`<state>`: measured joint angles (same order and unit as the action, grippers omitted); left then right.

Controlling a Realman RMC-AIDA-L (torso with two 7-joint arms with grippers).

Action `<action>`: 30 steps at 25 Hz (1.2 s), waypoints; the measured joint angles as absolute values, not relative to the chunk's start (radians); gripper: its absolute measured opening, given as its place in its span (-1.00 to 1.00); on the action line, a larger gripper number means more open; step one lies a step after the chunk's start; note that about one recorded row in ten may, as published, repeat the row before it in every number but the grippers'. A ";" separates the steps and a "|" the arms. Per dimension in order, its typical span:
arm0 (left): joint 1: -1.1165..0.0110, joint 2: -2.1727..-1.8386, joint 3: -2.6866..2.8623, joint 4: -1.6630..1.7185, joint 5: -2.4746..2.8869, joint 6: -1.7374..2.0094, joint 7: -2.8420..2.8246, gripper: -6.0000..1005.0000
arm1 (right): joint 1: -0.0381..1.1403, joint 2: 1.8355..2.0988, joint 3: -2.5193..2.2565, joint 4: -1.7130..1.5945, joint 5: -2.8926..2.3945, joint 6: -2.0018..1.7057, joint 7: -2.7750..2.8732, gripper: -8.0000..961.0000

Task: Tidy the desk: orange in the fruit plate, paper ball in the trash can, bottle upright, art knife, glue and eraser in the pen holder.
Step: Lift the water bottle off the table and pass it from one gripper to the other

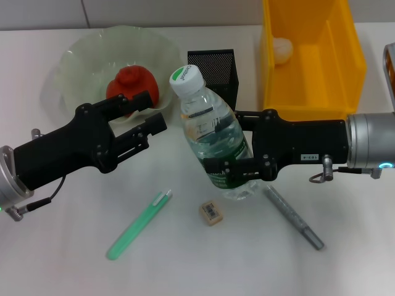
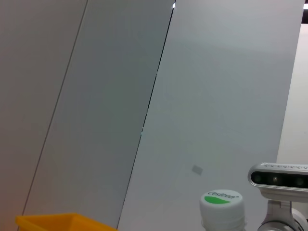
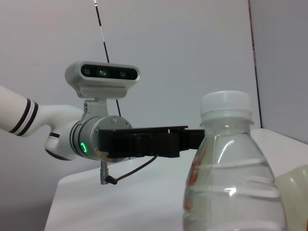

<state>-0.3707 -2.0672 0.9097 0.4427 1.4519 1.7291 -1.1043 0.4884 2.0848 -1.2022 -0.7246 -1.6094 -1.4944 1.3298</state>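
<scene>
The right gripper [image 1: 237, 148] is seen clamped on the lower body of the clear plastic water bottle [image 1: 213, 132] with white screw cap and dark green label, one black finger [image 1: 237, 168] laid across the label on the near side, the other behind it on the far side; the bottle is held roughly upright at centre. The left gripper [image 1: 145, 112] is held just left of the bottle, fingers apart, gripping nothing, in front of the near rim of the pale green translucent scalloped fruit plate [image 1: 80, 52]. The lumpy red-orange orange [image 1: 131, 83] is seen lying in that plate, far left. The white crumpled paper ball [image 1: 283, 49] lies inside the bright yellow rectangular trash can [image 1: 308, 92], far right. The black mesh pen holder [image 1: 213, 66] stands behind the bottle. On the white table [image 1: 62, 265], near side, a green pen-like stick [image 1: 139, 223], the small beige eraser [image 1: 211, 211] and a grey pen-like tool [image 1: 295, 217] are laid out left to right. Plain grey wall panels [image 2: 120, 96] are recorded beyond.
</scene>
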 joint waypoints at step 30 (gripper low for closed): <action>-0.395 -2.071 0.911 0.442 1.449 1.741 -1.114 0.06 | 0.508 2.089 -1.208 -0.627 -1.555 -1.469 1.207 0.59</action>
